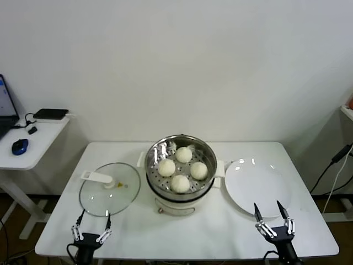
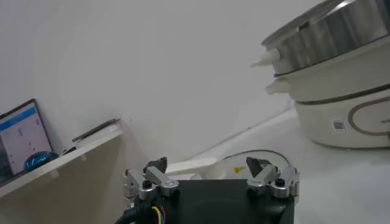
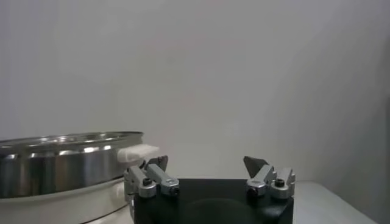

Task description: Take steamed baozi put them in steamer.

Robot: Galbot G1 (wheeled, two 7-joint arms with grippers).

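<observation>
You see 4 steamed baozi (image 1: 182,168) in the steamer (image 1: 205,148), ahead-left of your released right gripper (image 1: 272,213); a careless sweep could knock the plate (image 1: 259,190).

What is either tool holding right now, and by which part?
Nothing. The left tool and right tool are both open and empty at the table's near edge.

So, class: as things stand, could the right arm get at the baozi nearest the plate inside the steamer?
Probably yes. The right gripper is open at the table's near edge, the steamer is uncovered, its glass lid lies on the left side, and only the bare plate lies between it and that baozi.
</observation>
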